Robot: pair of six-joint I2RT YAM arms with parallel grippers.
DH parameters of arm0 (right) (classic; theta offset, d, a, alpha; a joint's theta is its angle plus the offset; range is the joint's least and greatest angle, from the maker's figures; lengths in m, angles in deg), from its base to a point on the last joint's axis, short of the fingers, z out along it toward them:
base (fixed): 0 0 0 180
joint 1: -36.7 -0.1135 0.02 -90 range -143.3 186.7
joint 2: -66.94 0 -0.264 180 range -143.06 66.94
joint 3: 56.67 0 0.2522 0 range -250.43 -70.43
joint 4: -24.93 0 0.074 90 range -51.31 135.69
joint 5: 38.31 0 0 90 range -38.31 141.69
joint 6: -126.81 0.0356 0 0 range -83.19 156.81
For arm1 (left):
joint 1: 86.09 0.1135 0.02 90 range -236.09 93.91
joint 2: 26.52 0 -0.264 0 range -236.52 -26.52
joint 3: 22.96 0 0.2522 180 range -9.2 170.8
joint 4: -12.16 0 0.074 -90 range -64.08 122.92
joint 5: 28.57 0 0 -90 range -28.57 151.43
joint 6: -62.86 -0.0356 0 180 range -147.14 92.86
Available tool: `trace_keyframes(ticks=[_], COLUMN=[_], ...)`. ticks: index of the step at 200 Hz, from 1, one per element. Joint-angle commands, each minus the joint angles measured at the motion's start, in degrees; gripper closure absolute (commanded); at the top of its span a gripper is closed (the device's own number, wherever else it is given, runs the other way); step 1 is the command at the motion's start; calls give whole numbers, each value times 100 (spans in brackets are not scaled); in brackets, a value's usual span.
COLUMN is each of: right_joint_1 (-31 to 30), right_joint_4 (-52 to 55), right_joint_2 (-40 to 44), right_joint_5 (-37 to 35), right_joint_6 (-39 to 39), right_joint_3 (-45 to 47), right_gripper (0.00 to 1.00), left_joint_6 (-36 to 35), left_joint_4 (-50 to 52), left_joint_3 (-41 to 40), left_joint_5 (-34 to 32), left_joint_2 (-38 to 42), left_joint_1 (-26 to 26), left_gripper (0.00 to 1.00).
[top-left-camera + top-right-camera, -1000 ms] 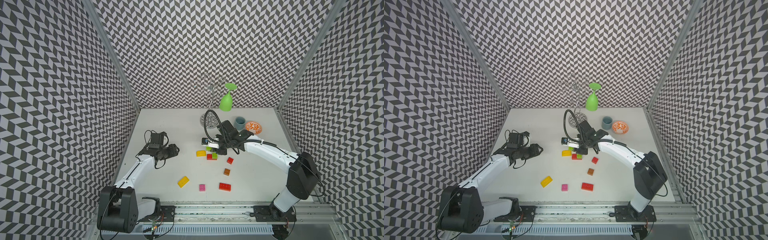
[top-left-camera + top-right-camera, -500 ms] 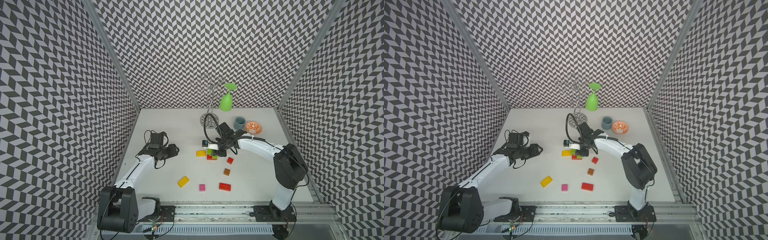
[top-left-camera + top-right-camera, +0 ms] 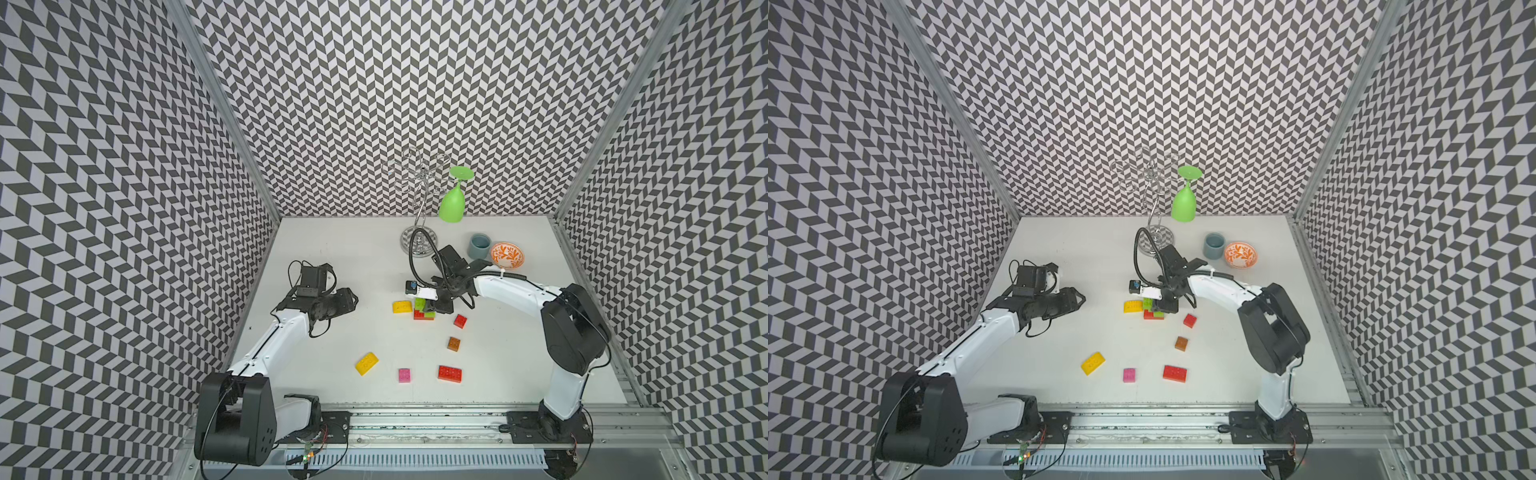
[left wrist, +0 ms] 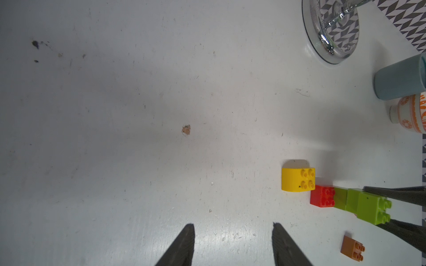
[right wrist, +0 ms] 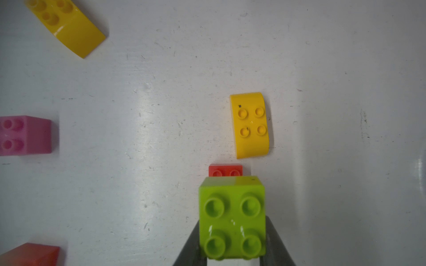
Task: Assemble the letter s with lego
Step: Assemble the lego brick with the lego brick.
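Note:
My right gripper (image 5: 232,230) is shut on a lime green brick (image 5: 231,218), studs up, held over a small stack: a long red brick (image 4: 322,199) with lime green (image 4: 340,200) on top. I cannot tell whether the held brick is seated. A yellow rounded brick (image 3: 402,306) lies just beside the stack. Loose toward the front lie a second yellow brick (image 3: 366,363), a pink brick (image 3: 404,375), a long red brick (image 3: 449,373), a brown brick (image 3: 454,343) and a small red brick (image 3: 460,321). My left gripper (image 4: 232,224) hangs open and empty over bare table, left of the stack.
At the back stands a wire glass rack on a round base (image 3: 419,241) with a green goblet (image 3: 452,203) hanging from it. A blue-grey cup (image 3: 480,246) and an orange-patterned bowl (image 3: 507,255) stand behind my right arm. Patterned walls close in three sides.
My right arm's elbow has drawn inward and the gripper with the green brick has come down slightly toward the red-green stack. The left arm has not moved.

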Motion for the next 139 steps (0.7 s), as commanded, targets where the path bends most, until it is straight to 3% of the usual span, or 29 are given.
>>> trace_keyframes(ticks=[1, 139], right_joint_1=[34, 59], right_joint_4=[-65, -75], right_joint_2=[-101, -183], right_joint_5=[148, 269], right_joint_6=[-100, -66], right_joint_3=[49, 316], right_gripper=[90, 93], left_joint_6=[-37, -39], left_joint_4=[-124, -133], left_joint_3=[-59, -56], left_joint_5=[37, 63], left_joint_2=[44, 66], left_joint_1=[27, 59], left_gripper=[44, 44])
